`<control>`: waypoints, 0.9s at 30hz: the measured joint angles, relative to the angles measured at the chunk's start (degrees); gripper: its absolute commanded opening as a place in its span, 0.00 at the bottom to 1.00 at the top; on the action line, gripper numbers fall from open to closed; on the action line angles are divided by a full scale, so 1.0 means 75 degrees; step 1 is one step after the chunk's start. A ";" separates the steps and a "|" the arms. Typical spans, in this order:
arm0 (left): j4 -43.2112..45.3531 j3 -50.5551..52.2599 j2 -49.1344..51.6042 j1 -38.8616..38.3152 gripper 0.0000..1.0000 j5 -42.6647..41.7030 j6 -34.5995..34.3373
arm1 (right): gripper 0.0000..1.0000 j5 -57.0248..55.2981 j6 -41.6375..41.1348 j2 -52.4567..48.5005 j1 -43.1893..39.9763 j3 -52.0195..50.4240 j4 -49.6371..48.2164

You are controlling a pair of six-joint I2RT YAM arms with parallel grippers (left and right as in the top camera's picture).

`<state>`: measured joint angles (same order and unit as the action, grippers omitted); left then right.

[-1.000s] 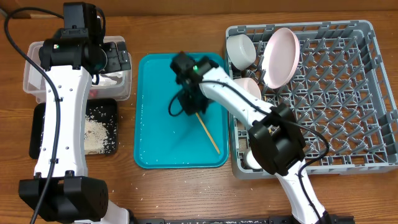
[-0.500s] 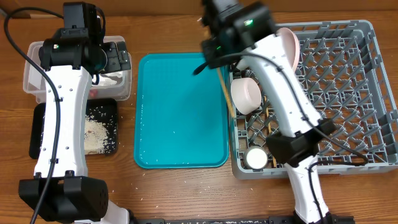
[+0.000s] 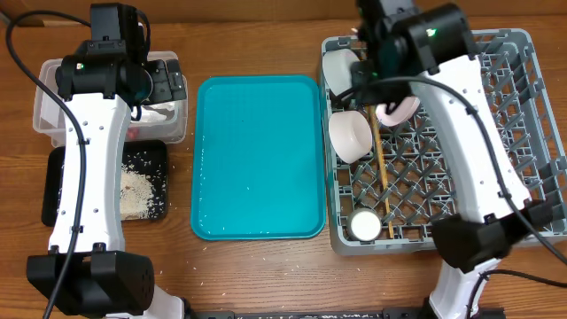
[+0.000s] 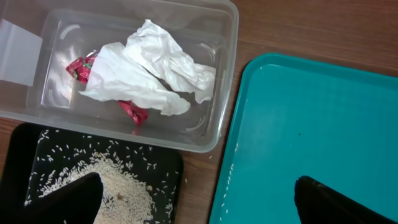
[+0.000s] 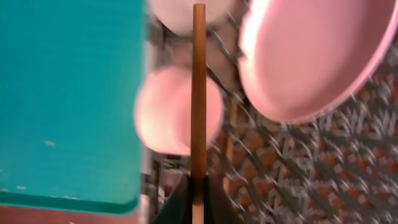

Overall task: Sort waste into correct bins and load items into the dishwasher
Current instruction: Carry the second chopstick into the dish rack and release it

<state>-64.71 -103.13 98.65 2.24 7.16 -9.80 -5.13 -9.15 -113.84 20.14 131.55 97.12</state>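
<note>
My right gripper [image 5: 199, 186] is shut on a thin wooden chopstick [image 5: 198, 93] and holds it above the left part of the grey dish rack [image 3: 505, 168]. In the overhead view the gripper [image 3: 372, 73] is beside the pale pink plate [image 3: 395, 112], which the arm mostly hides; the plate shows in the right wrist view [image 5: 311, 56]. A second chopstick [image 3: 382, 173] lies in the rack. Two white bowls [image 3: 341, 66] [image 3: 352, 135] and a small white cup [image 3: 363, 224] sit in the rack. My left gripper [image 4: 199, 199] is open and empty, above the clear tub [image 4: 224, 74] holding the crumpled napkin [image 4: 143, 74] with red scraps.
A black tray [image 3: 53, 190] with white rice [image 3: 142, 188] lies in front of the clear tub [image 3: 44, 111]. The large teal tray [image 3: 257, 159] lies between the bins and the rack, with a few rice grains along its left edge [image 4: 227, 171].
My right arm has lifted the chopstick off the teal tray and carried it right, over the rack's left side. The left arm has not moved.
</note>
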 measured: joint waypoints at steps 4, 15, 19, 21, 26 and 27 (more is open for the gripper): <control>-0.0003 0.0000 0.0000 0.0000 1.00 0.0000 0.0000 | 0.04 -0.0122 -0.0047 -0.0093 -0.0446 -0.1617 -0.0414; 0.0000 0.0000 0.0000 0.0000 1.00 0.0000 -0.0003 | 0.40 -0.0414 0.0274 -0.0160 -0.0635 -0.3480 -0.1145; 0.0000 0.0000 0.0000 0.0000 1.00 0.0000 -0.0003 | 0.49 -0.0440 0.0388 -0.0157 -0.0629 -0.3465 -0.0933; 0.0000 0.0000 0.0000 0.0000 1.00 0.0000 -0.0003 | 0.63 -0.0434 0.0396 -0.0143 -0.0629 -0.3363 -0.0734; 0.0000 0.0000 0.0000 0.0000 1.00 0.0000 0.0000 | 1.00 -0.0230 0.0376 0.0239 -0.0586 -0.2337 -0.0256; 0.0000 0.0000 0.0000 0.0000 1.00 0.0000 -0.0003 | 1.00 -0.0175 0.0361 0.0367 -0.0568 -0.2087 -0.0198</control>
<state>-64.71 -103.13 98.65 2.24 7.16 -9.82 -6.44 -6.44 -111.09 15.88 115.90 95.64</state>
